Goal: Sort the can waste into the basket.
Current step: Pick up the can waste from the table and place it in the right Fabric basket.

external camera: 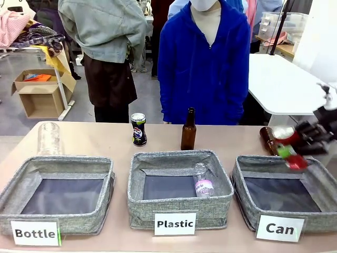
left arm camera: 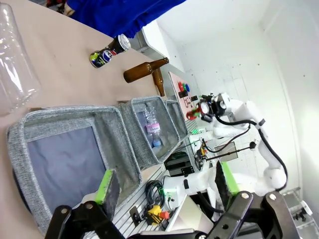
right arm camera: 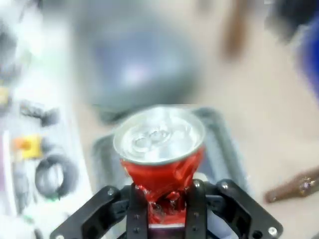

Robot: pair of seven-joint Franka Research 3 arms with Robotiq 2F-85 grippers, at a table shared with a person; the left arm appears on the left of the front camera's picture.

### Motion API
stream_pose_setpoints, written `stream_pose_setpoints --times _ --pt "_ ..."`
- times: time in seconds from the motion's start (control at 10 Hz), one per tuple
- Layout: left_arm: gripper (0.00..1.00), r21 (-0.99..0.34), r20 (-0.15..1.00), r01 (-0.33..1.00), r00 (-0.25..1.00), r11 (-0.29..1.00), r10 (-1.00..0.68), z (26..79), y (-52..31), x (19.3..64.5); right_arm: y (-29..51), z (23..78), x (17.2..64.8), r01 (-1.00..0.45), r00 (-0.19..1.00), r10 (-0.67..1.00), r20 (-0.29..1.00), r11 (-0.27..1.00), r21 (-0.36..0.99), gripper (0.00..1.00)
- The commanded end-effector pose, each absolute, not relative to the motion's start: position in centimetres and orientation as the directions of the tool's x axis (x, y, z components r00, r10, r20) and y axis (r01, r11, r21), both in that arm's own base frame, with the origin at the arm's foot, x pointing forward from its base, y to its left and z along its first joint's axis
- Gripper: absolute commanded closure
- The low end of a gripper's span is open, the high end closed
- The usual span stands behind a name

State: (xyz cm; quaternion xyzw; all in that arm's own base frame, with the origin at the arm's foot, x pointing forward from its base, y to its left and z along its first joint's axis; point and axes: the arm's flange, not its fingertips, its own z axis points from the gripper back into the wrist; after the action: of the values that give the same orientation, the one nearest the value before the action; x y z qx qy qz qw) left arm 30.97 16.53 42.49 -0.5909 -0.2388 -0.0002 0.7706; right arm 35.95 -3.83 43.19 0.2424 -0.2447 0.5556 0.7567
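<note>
While the right gripper (external camera: 293,149) holds the crushed red can (external camera: 295,159) at the Can basket (external camera: 321,221), the Pepsi can (external camera: 138,129) is not yet sorted
The right wrist view shows the jaws pinched tight on the can's crumpled lower end, its silver top pointing away from the wrist. In the front view the can hangs about over the basket's far rim, near a brown bottle (external camera: 267,138) lying just behind that rim. This looks like the delivery of the first can: the next move calls for a shift inward over the dark floor, then opening the jaws so the can falls inside and not on the rim. The left gripper (left arm camera: 167,181) is spread wide and empty off to the side of the Bottle basket (left arm camera: 70,114). The Pepsi can stands upright behind the Plastic basket (external camera: 179,203), well apart from its target
</note>
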Motion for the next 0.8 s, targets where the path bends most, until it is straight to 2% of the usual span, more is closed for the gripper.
stream_pose_setpoints --times 0.0,0.1,0.2,0.6,0.7 --pt "0.00 -0.904 0.386 0.304 0.883 0.302 0.267 42.5 16.7 30.8 -4.5 43.3 33.7 -0.997 0.057 0.897 0.438 0.026 0.075 1.00" --pt "0.00 -0.904 0.386 0.304 0.883 0.302 0.267 42.5 16.7 30.8 -4.4 42.7 33.3 -0.997 0.025 0.936 0.351 -0.002 0.076 1.00" --pt "0.00 -0.904 0.386 0.304 0.883 0.302 0.267 42.5 16.7 30.8 -4.1 42.5 33.4 -0.997 0.053 0.944 0.326 0.030 0.076 1.00" --pt "0.00 -0.904 0.386 0.304 0.883 0.302 0.267 42.5 16.7 30.8 -3.8 42.3 34.1 -0.995 0.080 0.948 0.308 0.059 0.076 1.00" --pt "0.00 -0.904 0.386 0.304 0.883 0.302 0.267 42.5 16.7 30.8 -3.8 42.2 34.1 -0.994 0.085 0.949 0.304 0.060 0.091 0.39"
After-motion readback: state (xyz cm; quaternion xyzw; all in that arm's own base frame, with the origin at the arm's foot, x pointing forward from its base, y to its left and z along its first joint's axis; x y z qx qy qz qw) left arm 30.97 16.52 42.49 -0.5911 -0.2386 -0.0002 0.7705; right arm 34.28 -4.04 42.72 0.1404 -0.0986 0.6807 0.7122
